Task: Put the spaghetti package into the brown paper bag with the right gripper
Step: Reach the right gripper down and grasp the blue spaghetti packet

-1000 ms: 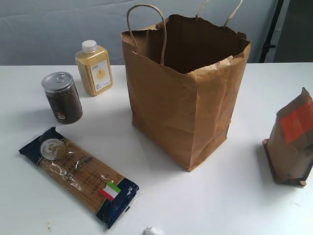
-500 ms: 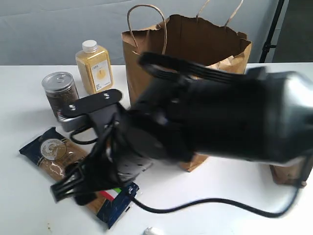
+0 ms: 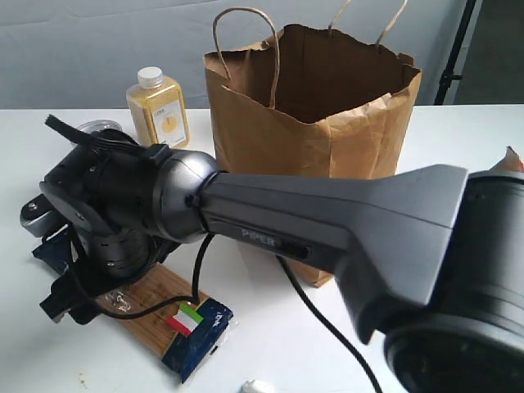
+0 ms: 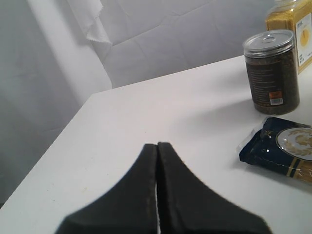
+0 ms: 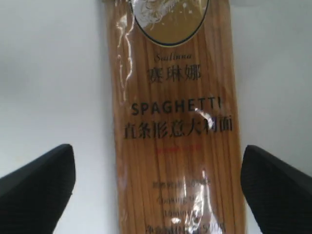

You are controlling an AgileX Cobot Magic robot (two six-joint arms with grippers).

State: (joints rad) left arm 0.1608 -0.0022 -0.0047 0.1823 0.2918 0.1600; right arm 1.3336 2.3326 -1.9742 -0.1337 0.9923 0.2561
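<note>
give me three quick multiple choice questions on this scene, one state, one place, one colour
1. The brown paper bag is: A lying flat; B upright with its mouth open; C folded shut.
2. The right gripper is: A over the spaghetti package; B inside the bag; C out of sight.
3. The cap of the yellow bottle is: A white; B red; C black.
Answers: 1 B, its open top faces up in the exterior view. 2 A, the right wrist view shows the packet between the spread fingers. 3 A, the cap shows white.
</note>
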